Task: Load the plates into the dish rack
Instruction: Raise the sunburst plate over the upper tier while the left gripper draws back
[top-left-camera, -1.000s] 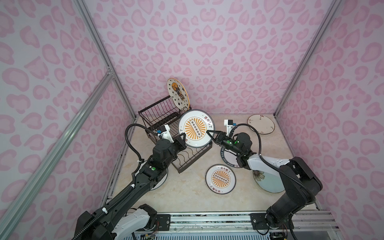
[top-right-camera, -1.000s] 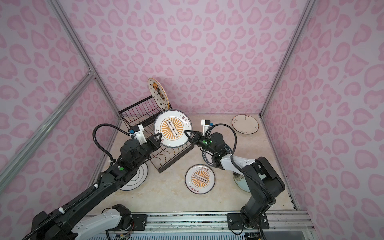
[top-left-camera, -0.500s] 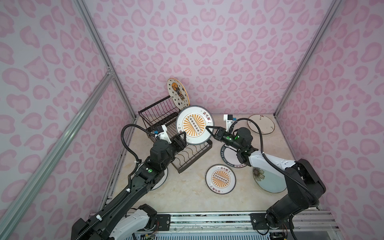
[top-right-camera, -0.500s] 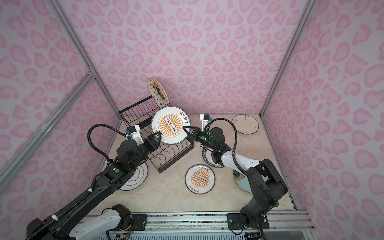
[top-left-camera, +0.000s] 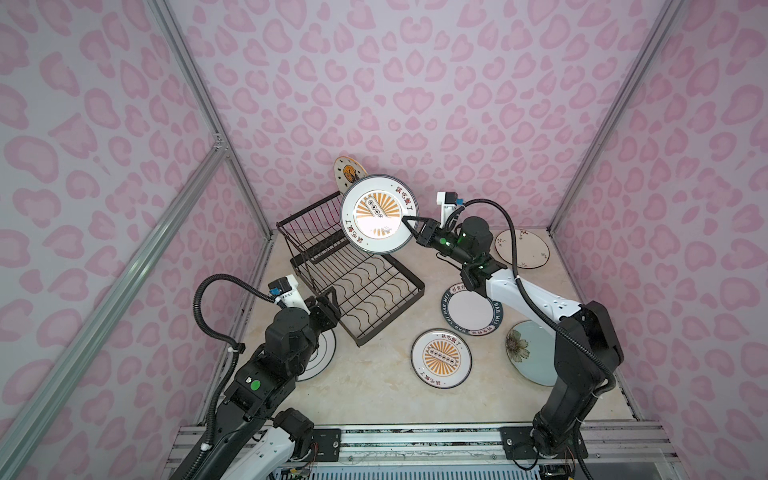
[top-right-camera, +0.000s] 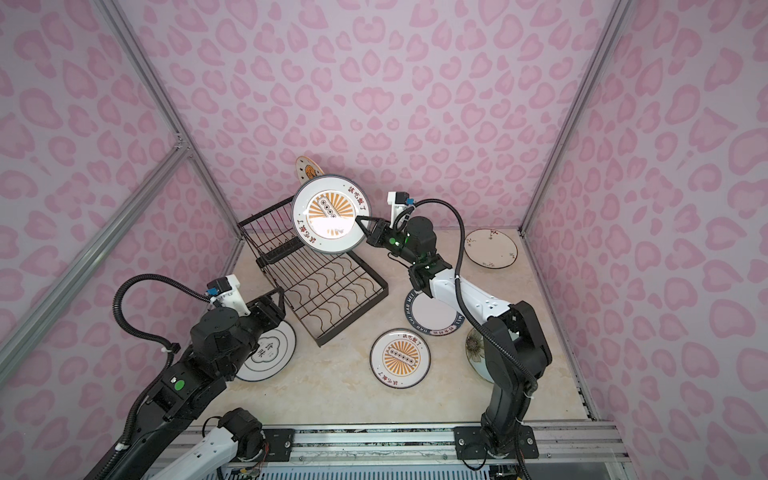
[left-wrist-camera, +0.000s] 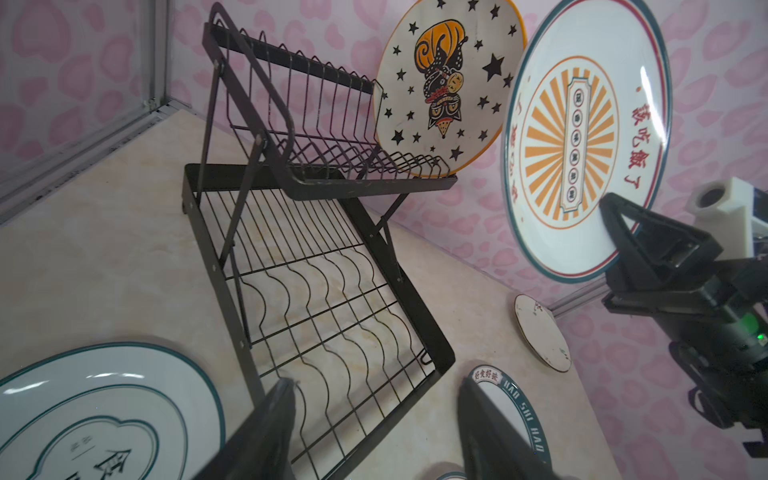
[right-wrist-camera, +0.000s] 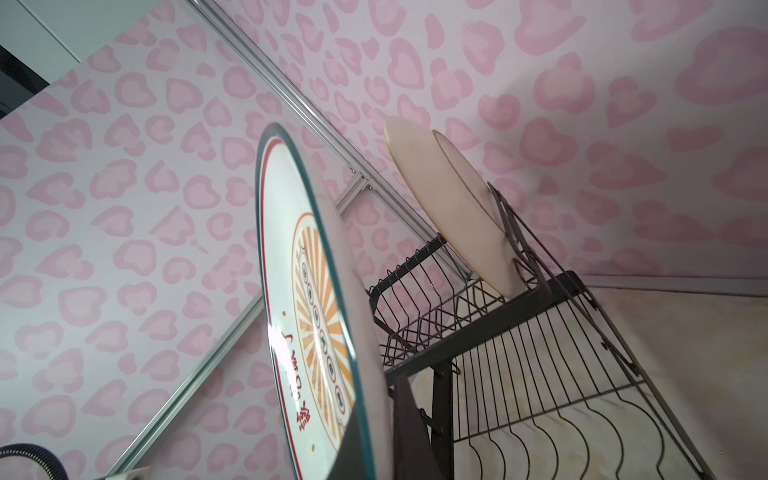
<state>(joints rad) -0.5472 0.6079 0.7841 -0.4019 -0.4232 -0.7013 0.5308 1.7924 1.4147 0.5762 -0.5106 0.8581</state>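
Dish rack (top-left-camera: 392, 317): below and beyond the right gripper (top-left-camera: 408, 221). Sunburst plate (top-left-camera: 379, 214): held on edge in the air, its rim clamped between those jaws. Star plate (left-wrist-camera: 446, 83): standing in the raised basket, just past the held plate. Left gripper (left-wrist-camera: 374, 432): jaws apart and empty, at the rack's near corner. Risk: with only the rim pinched, the plate may pivot or slip — or strike the star plate.

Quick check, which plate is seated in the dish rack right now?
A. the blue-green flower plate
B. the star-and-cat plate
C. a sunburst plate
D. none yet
B: the star-and-cat plate stands on edge in the upper tier of the dish rack. The held sunburst plate is in the air, pinched at its rim by the right end effector.
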